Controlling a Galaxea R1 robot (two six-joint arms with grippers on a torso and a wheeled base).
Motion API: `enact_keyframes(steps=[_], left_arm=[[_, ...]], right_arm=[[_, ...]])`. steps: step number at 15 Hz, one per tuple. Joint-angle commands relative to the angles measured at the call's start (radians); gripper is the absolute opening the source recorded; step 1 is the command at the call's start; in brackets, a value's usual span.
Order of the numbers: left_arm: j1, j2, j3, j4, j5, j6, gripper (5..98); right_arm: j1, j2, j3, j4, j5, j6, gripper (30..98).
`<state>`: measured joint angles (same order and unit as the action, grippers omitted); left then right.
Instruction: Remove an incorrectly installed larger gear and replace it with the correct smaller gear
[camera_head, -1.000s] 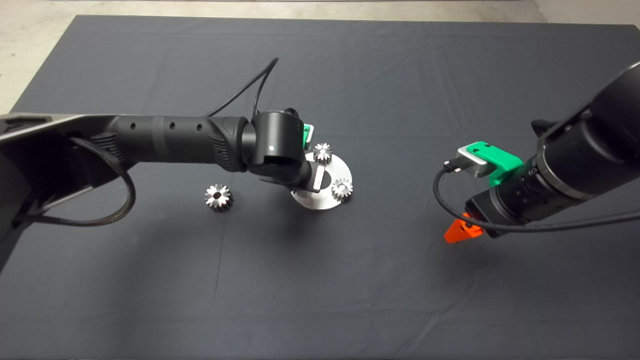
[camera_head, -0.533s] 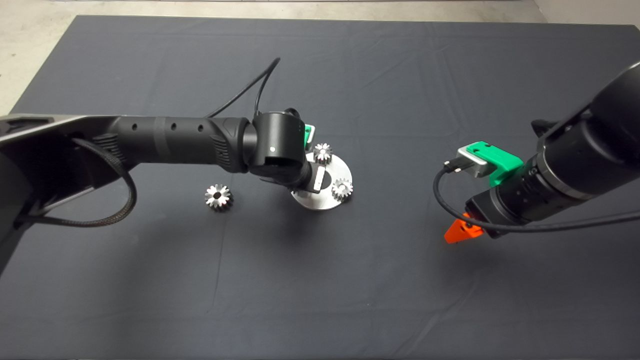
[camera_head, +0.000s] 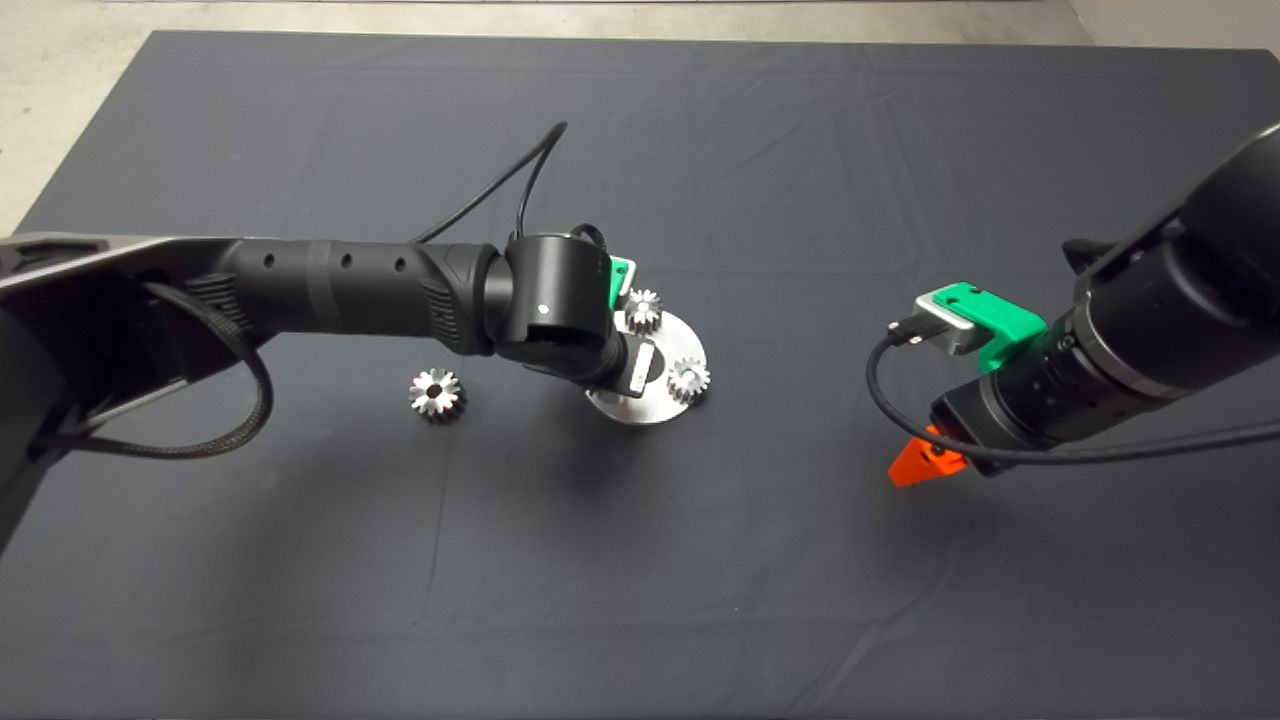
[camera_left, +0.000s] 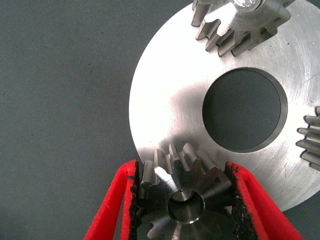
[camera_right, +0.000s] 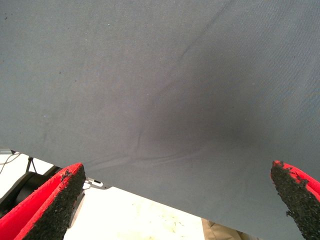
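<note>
My left gripper (camera_left: 182, 172) is shut on a smaller gear (camera_left: 182, 200), both black pads against its sides, at the rim of a round silver plate (camera_left: 170, 100) with a dark centre hole. Two other small gears (camera_left: 240, 20) (camera_left: 312, 145) stand on the plate. In the head view the left wrist covers the held gear, and the plate (camera_head: 650, 405) shows with its two small gears (camera_head: 644, 309) (camera_head: 687, 379). The larger gear (camera_head: 437, 392) lies flat on the mat, left of the plate. My right gripper (camera_head: 915, 465) hangs open and empty at the right.
The dark mat (camera_head: 700, 560) has shallow creases. The left arm's black cable (camera_head: 500, 180) loops above the mat behind the wrist. Bare floor (camera_head: 60, 80) shows beyond the mat's far left corner. In the right wrist view the mat's edge and floor (camera_right: 150, 220) show.
The left wrist has shifted slightly toward the near side of the mat, over the plate. The plate's gears sit a touch nearer too. The right arm has not moved.
</note>
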<state>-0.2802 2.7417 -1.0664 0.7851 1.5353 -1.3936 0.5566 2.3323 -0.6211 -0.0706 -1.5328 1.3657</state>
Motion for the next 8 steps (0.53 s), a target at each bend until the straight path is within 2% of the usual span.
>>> enact_keyframes(steps=[1,7,8], left_arm=[[-0.011,-0.001,0.022,-0.017,0.042,0.007,35.5],[-0.011,-0.003,0.022,-0.020,0.043,0.018,44.7],[-0.013,-0.006,0.022,-0.040,0.045,0.018,44.9]], right_arm=[[0.014,-0.001,0.000,0.009,-0.081,0.005,97.7],[0.014,-0.001,0.000,0.006,-0.081,0.006,97.7],[0.014,-0.001,0.000,0.005,-0.081,0.006,97.7]])
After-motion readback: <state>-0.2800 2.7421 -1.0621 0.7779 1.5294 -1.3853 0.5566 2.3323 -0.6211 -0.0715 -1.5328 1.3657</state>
